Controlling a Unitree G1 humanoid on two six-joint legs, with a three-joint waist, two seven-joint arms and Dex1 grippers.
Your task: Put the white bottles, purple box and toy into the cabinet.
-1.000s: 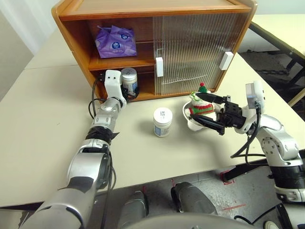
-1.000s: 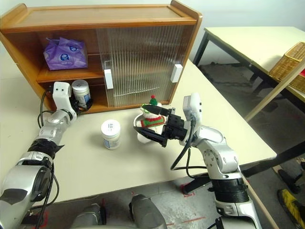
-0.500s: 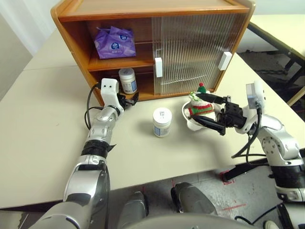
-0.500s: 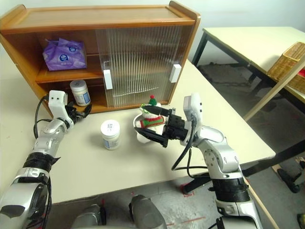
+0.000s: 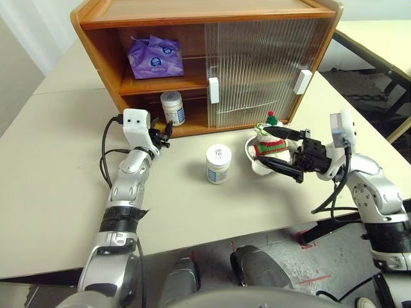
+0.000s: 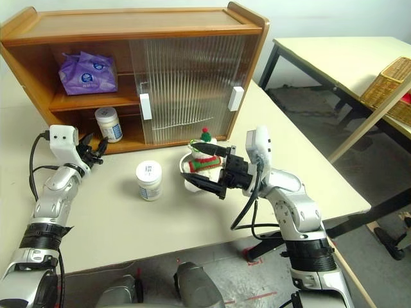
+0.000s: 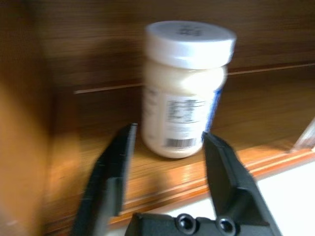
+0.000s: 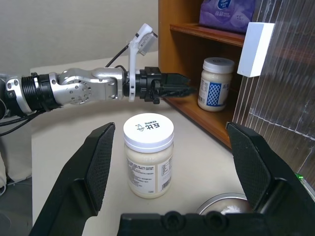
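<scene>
One white bottle [image 5: 171, 107] stands upright on the lower shelf of the cabinet [image 5: 205, 9], in its uncovered left half. My left gripper [image 5: 164, 133] hovers just outside that shelf. It points at the bottle, and its fingers are apart with nothing between them. The other white bottle [image 5: 219, 163] stands on the table in front of the cabinet. The purple box [image 5: 154, 56] lies on the upper shelf. The toy [image 5: 270, 141] sits in a metal bowl [image 5: 259, 167], with my right gripper [image 5: 282, 151] open wide, one finger on either side of it.
Two ribbed sliding doors with white handles [image 5: 214, 90] cover the cabinet's right half. A second table [image 6: 334, 51] and a wicker basket [image 6: 388, 86] stand off to the right. The table's front edge runs close below both arms.
My left gripper has drawn back out of the lower shelf, leaving the white bottle standing there, and its fingers have narrowed. The right arm has kept still.
</scene>
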